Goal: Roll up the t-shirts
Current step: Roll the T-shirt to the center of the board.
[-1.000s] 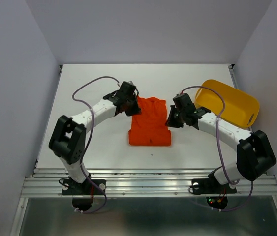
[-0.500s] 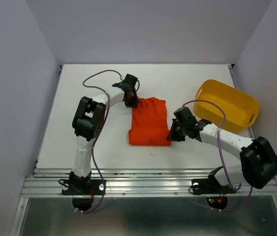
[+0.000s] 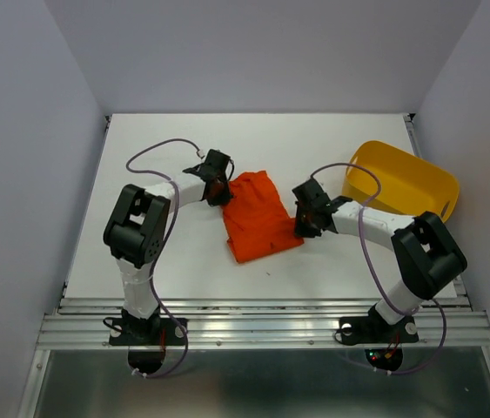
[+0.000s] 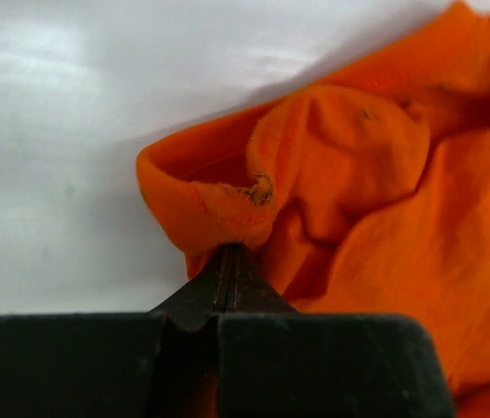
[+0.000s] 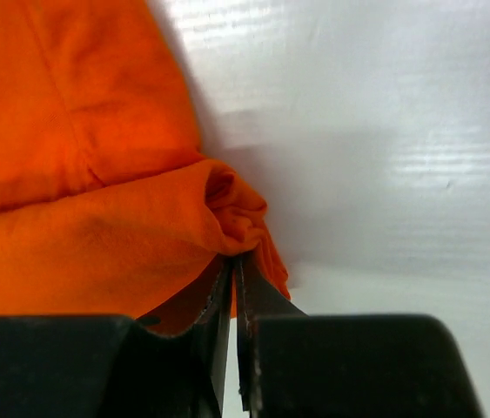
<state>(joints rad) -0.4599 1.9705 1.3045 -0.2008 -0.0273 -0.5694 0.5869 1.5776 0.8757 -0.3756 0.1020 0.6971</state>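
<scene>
Orange shirt (image 3: 260, 222) lying folded on table (image 3: 166, 252), spread between our two pincers. We are clamping left pincer (image 3: 224, 193) tight on bunched corner just ahead of its tips; right pincer (image 3: 302, 225) nipping folded edge same way. Tub (image 3: 406, 183) sitting beyond right pincer, apart. To roll well, we are judging: move both pincers together, hold cloth taut, level, so thin fabric is not slipping.

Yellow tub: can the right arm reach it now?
Probably yes. The tub sits close beside that arm, with nothing standing between them. But the right claw is shut on the shirt edge, so it would likely have to let go first.
</scene>
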